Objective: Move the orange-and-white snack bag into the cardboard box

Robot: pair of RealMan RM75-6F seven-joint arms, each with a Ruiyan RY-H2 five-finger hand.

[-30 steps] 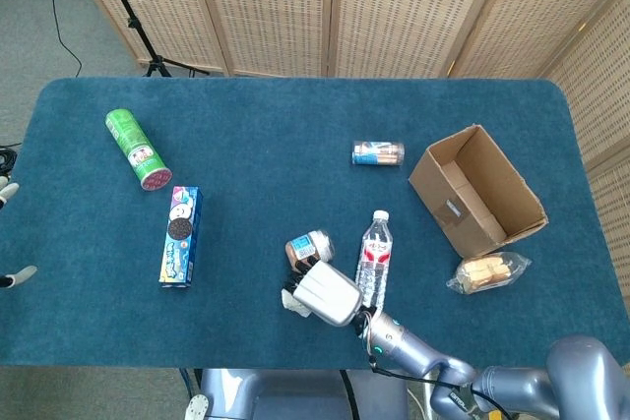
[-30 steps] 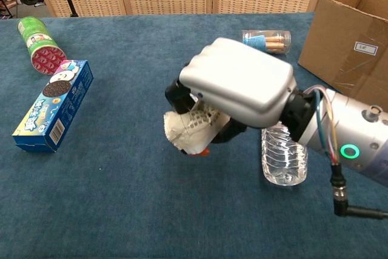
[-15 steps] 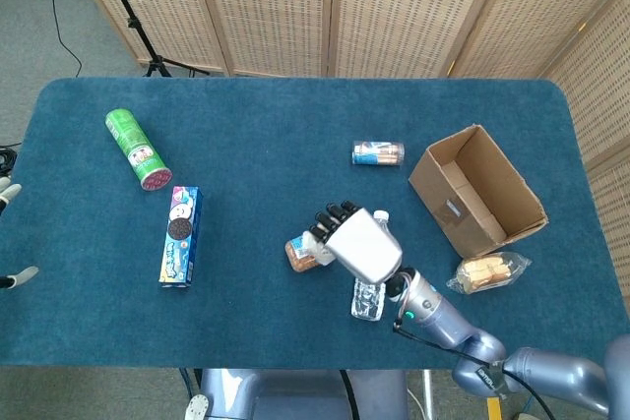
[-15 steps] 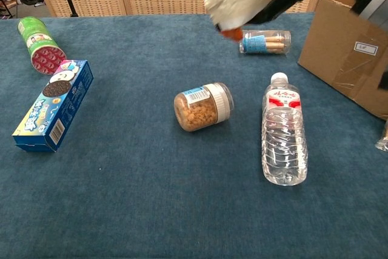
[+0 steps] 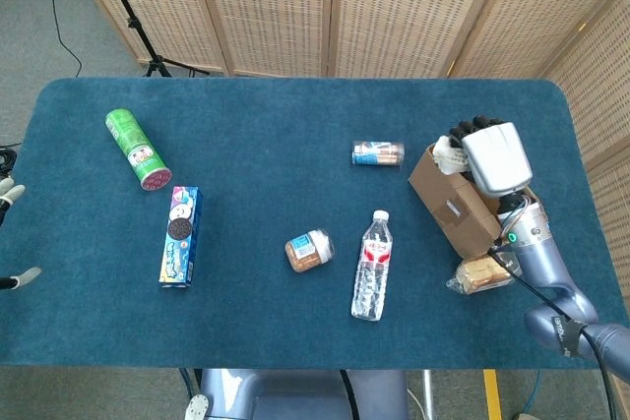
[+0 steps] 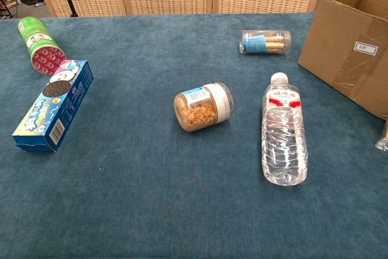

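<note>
head view shows the right hand (image 5: pixel 489 154) raised over the open top of the cardboard box (image 5: pixel 477 192), its pale back plate facing up and dark fingers (image 5: pixel 465 129) curled toward the far-left corner of the box. a white scrap of the snack bag (image 5: pixel 447 156) peeks out beneath those fingers, so the hand grips it, held just above the box's left rim rather than resting inside. the forearm runs down and to the right, toward the near edge of the blue surface (image 5: pixel 256 204). chest view catches only the box's side wall (image 6: pixel 348 47) and a sliver of orange at the top right corner, too small to identify. the left hand (image 5: pixel 8 194) shows only as pale fingertips at the far left edge; i cannot tell its state.
</note>
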